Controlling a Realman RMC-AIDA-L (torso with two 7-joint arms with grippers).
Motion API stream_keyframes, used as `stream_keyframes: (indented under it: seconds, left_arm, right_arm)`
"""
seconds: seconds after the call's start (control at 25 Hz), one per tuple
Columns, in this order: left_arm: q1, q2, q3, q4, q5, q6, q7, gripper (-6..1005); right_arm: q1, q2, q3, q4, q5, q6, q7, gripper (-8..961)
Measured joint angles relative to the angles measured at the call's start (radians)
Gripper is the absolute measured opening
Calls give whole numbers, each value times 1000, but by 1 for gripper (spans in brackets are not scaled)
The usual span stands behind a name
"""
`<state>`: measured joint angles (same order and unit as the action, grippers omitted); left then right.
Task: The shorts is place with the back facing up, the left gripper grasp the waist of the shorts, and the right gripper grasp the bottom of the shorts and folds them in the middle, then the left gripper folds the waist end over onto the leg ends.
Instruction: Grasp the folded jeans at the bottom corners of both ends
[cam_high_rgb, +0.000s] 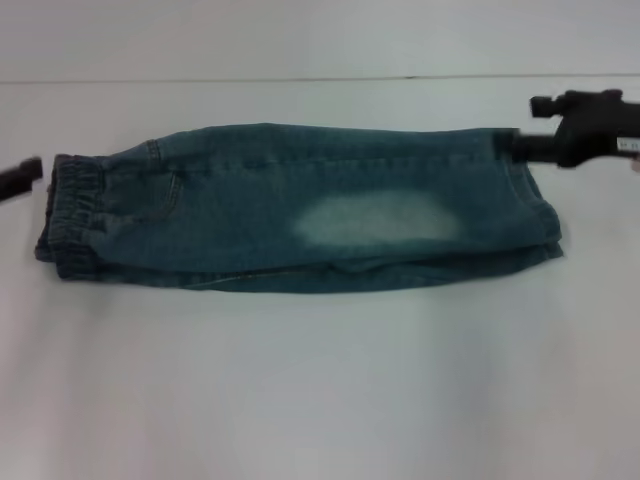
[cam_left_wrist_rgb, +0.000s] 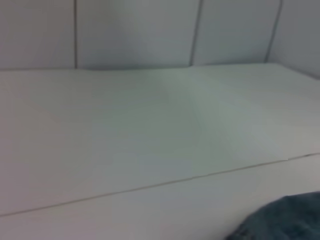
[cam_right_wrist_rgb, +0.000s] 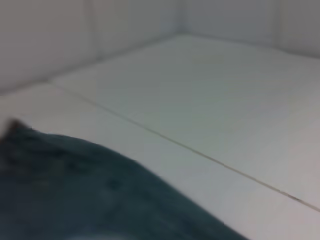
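Note:
The shorts (cam_high_rgb: 300, 210) lie flat on the white table (cam_high_rgb: 320, 390), folded lengthwise into one long strip with a pale bleached patch on top. The waist (cam_high_rgb: 72, 215) is the ruched band at the left end. The leg ends (cam_high_rgb: 540, 215) are at the right end. My left gripper (cam_high_rgb: 20, 178) shows only as a black tip at the left edge of the head view, just apart from the waist. My right gripper (cam_high_rgb: 520, 148) reaches in from the right and meets the far corner of the leg ends. A bit of denim shows in each wrist view: shorts (cam_left_wrist_rgb: 285, 220), shorts (cam_right_wrist_rgb: 75, 190).
A thin seam (cam_high_rgb: 300, 78) runs across the table behind the shorts. A pale panelled wall (cam_left_wrist_rgb: 135, 30) stands behind the table. White table surface lies in front of the shorts.

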<state>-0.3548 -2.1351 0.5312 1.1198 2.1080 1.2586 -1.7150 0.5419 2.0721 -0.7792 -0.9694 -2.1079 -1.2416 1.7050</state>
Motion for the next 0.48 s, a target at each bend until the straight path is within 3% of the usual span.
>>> stream_keyframes:
  seconds: [0.12,0.24,0.32,0.48]
  left_arm:
    - [31,-2,-68,-15,-14,100,77,571]
    - [64,-12,-97,-24,-16,137,123,731]
    - [82,-17,-103,-32,-18,149,153,838]
    - [99,-26,-106,-55,-14,138,201,903]
  right_arm:
    - [-32,-2,1,-6,63,-135,-70,574]
    - [-62,12,-2,-10,81,-250,-167,811]
    - [-81,23,-11,0,90,-313,-235,862]
    - [-100,25,-33,66,117,-364,-287,938]
